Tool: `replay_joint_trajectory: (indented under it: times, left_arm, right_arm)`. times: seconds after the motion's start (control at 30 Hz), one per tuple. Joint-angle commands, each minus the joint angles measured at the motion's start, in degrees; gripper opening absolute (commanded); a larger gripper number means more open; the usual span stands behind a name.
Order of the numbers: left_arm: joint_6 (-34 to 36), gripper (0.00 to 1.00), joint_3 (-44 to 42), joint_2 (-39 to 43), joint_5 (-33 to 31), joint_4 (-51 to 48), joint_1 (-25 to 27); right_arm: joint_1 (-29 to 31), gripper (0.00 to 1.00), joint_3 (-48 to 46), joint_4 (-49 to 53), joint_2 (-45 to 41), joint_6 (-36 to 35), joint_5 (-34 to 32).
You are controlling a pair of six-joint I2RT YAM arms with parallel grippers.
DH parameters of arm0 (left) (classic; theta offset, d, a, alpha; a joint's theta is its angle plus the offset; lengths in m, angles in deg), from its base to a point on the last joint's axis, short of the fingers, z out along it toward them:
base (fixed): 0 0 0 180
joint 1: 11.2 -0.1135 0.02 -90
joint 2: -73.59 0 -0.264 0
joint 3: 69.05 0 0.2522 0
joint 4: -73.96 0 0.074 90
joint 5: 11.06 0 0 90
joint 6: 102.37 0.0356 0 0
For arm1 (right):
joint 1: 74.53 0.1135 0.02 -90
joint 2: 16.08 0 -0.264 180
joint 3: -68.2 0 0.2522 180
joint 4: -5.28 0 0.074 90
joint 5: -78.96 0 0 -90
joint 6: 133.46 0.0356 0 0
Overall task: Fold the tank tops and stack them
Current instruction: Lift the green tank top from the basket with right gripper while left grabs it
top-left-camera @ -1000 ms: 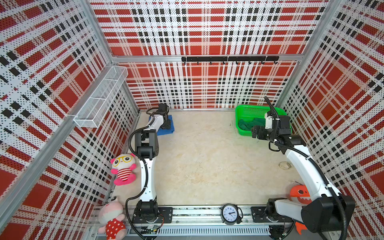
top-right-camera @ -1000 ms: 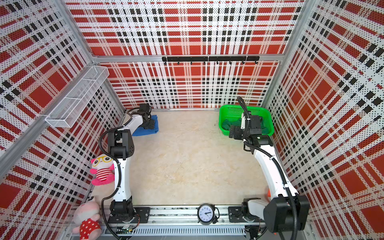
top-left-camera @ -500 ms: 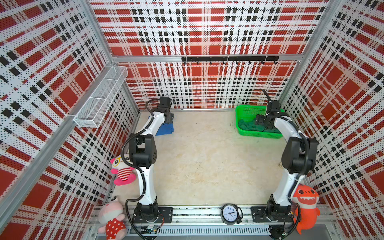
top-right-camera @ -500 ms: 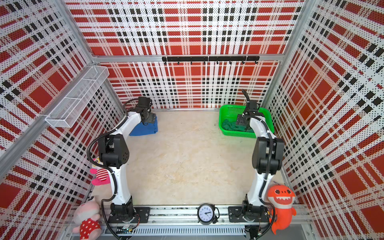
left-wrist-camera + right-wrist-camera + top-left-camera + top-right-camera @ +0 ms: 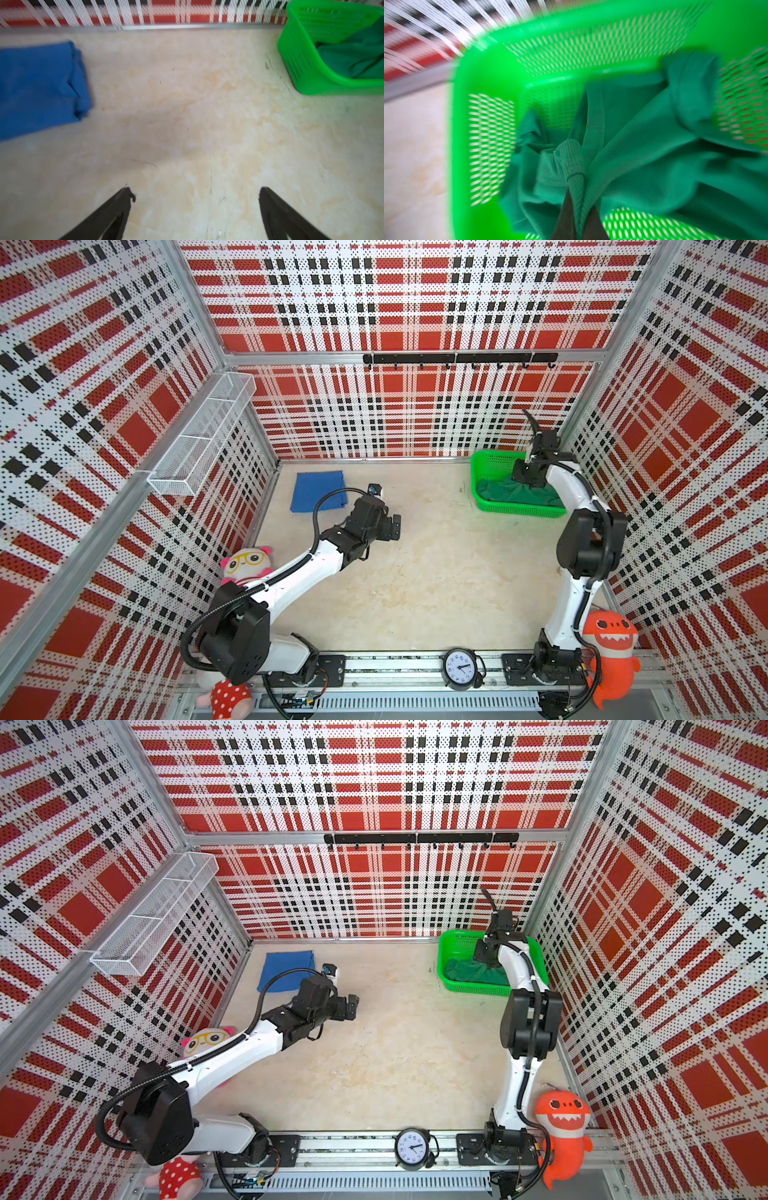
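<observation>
Right pincer (image 5: 578, 200) clamped on green top (image 5: 643, 162) inside basket (image 5: 490, 464), frame right; left pincer (image 5: 195, 195) apart, empty. Risk: pinch slips, or cloth snags mesh, drags basket.

No word, brand or number can be read anywhere in these views. The small round clock (image 5: 459, 668) on the front rail (image 5: 395, 666), seen in both top views, has a white dial with dark marks round its edge, but they are too small to make out as numerals. The green basket (image 5: 297, 62) shows mesh walls and no readable lettering in either wrist view.
</observation>
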State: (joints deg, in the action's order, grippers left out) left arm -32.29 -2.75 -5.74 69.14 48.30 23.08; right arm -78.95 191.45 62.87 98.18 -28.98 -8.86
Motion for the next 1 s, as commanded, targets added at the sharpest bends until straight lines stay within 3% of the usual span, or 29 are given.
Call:
replay_joint_trajectory:
  times: [0.0, 0.17, 0.3, 0.53, 0.67, 0.73, 0.8, 0.87, 0.93, 0.97]
  left_arm:
    - [-6.7, 0.98, -0.9, 4.5, 4.1, 9.8, 1.7]
    - [-9.2, 0.93, -2.6, 8.0, 8.2, 18.1, 1.8]
    - [-10.9, 0.93, -2.4, 9.4, 11.4, 20.0, 1.8]
    - [-14.6, 0.9, -7.9, 12.9, 12.8, 21.4, 1.3]
    - [-17.6, 0.87, -13.2, 13.9, 14.0, 25.3, -1.0]
    - [-19.6, 0.8, -15.9, 13.3, 15.5, 28.6, -2.9]
    - [-20.6, 0.69, -17.3, 12.2, 16.1, 29.2, -4.8]
    - [-19.4, 0.6, -16.4, 11.4, 12.5, 22.8, -5.8]
    - [-17.5, 0.57, -15.1, 11.5, 8.0, 16.2, -5.4]
    - [-16.6, 0.57, -14.7, 12.0, 6.0, 13.4, -5.1]
  right_arm:
    - [2.0, 0.0, 6.2, 2.6, -12.9, -1.9, 2.0]
    - [9.3, 0.0, 8.3, 3.5, -22.7, -1.8, 7.9]
    - [18.2, 0.0, 9.0, 5.0, -26.2, -2.1, 8.6]
    - [28.2, 0.0, -3.0, -3.1, -29.3, 2.6, 17.8]
    - [29.0, 0.0, -13.4, -12.8, -27.6, 7.3, 21.6]
    - [28.6, 0.0, -15.0, -14.9, -23.6, 6.9, 20.6]
    - [27.1, 0.16, -13.4, -13.1, -18.5, 4.7, 17.1]
    - [24.2, 0.46, -12.0, -10.8, -14.7, 3.8, 9.8]
    - [22.6, 0.6, -11.5, -7.8, -13.9, 2.6, 3.2]
    - [22.5, 0.62, -12.0, -6.7, -14.7, 1.7, 0.8]
